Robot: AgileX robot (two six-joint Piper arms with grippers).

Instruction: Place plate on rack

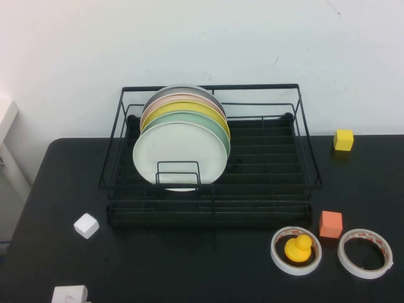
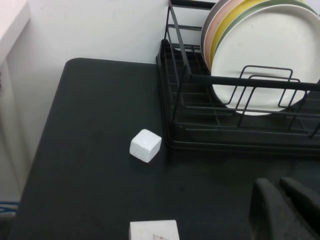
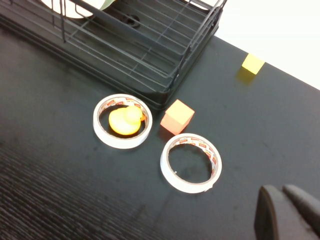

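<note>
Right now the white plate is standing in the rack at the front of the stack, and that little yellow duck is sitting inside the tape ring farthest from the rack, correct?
Not quite. The high view shows the yellow duck inside the tape ring nearest the rack; the other ring holds nothing. The white plate does stand at the front of the stack. Both hands are off the plates: the left hand and the right hand are well above the table.

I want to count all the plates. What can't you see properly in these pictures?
- High view: the plates behind the white plate in the rack show only as rims.
- Left wrist view: left gripper cut off by the edge.
- Right wrist view: right gripper likewise; plates nearly out of frame.
</note>
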